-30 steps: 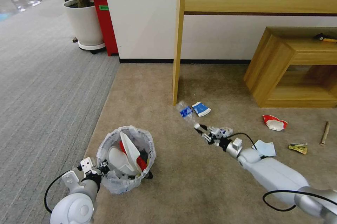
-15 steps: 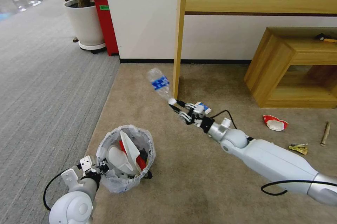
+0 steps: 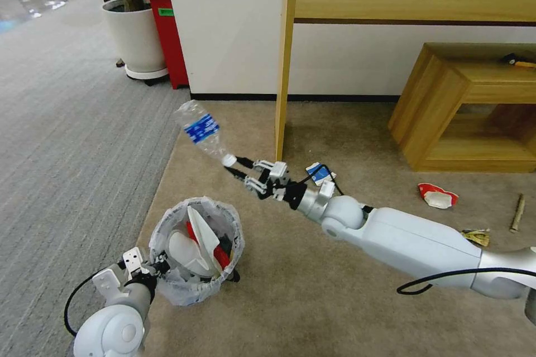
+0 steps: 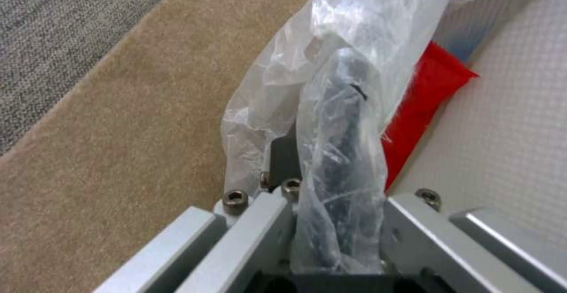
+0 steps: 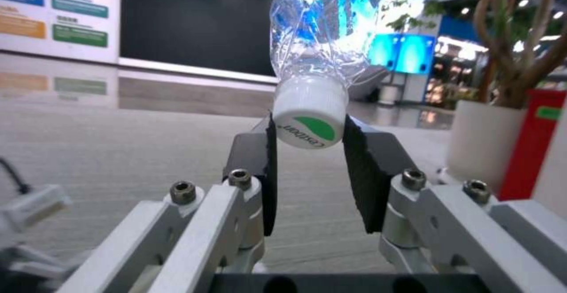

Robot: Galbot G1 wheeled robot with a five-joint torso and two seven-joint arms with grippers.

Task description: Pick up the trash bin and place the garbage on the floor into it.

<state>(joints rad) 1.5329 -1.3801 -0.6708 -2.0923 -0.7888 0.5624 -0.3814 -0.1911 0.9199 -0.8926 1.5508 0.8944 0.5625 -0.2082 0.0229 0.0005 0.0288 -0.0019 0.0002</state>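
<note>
The black trash bin (image 3: pixel 182 290), lined with a crinkled whitish bag, stands on the beige floor (image 3: pixel 312 306). It holds white slippers (image 3: pixel 196 245) and something red. My left gripper (image 3: pixel 158 265) is shut on its rim (image 4: pixel 345 120) through the bag, near a red wrapper (image 4: pixel 426 102). My right gripper (image 3: pixel 238 167) is shut on the white cap (image 5: pixel 310 118) of a crushed clear plastic bottle (image 3: pixel 201 128), held in the air just beyond the bin. A blue-white carton (image 3: pixel 321 173), a red-white cup (image 3: pixel 437 196), a wrapper (image 3: pixel 475 236) and a wooden stick (image 3: pixel 518 212) lie on the carpet.
A tall wooden desk leg (image 3: pixel 282 77) stands just behind my right gripper. A low wooden cabinet (image 3: pixel 446 105) sits at the right. A white plant pot (image 3: pixel 135 33) and a red box (image 3: pixel 170 38) stand at the back left by the grey ribbed carpet (image 3: pixel 67 139).
My right arm has lifted the bottle off the carpet and swung it up and left, toward the bin. The left gripper keeps its hold on the bin's rim.
</note>
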